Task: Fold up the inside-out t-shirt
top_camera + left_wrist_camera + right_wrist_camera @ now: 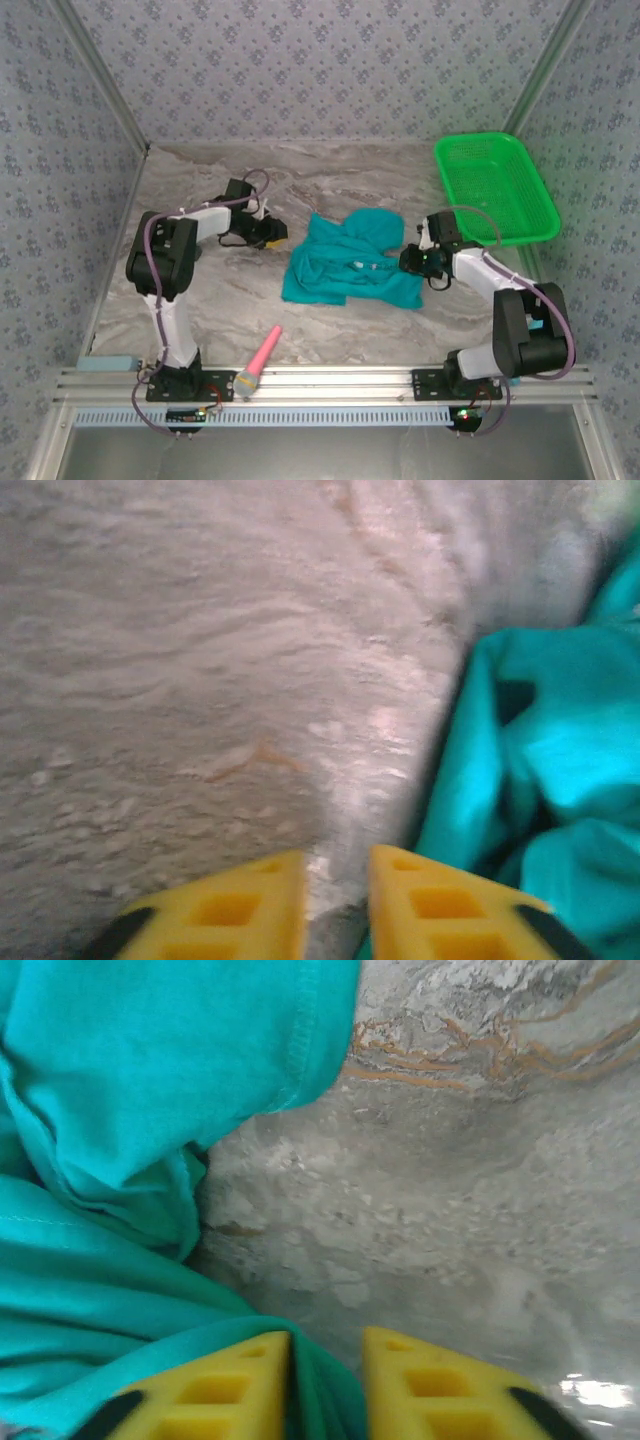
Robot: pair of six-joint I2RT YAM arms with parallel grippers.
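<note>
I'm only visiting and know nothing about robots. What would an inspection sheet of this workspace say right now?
Surface: marble-patterned table, bare around the shirt.
Job's things: teal t-shirt crumpled mid-table between the arms, not yet folded.
Clutter: green basket at the far right; pink-handled tool near the front edge.
Grippers: left gripper slightly open over bare table beside the shirt; right gripper slightly open, with a fold of the shirt lying between its fingers.
Cables: cables looped along both arms, apart from the shirt.
Surroundings: patterned walls on three sides; metal rail at the front.
</note>
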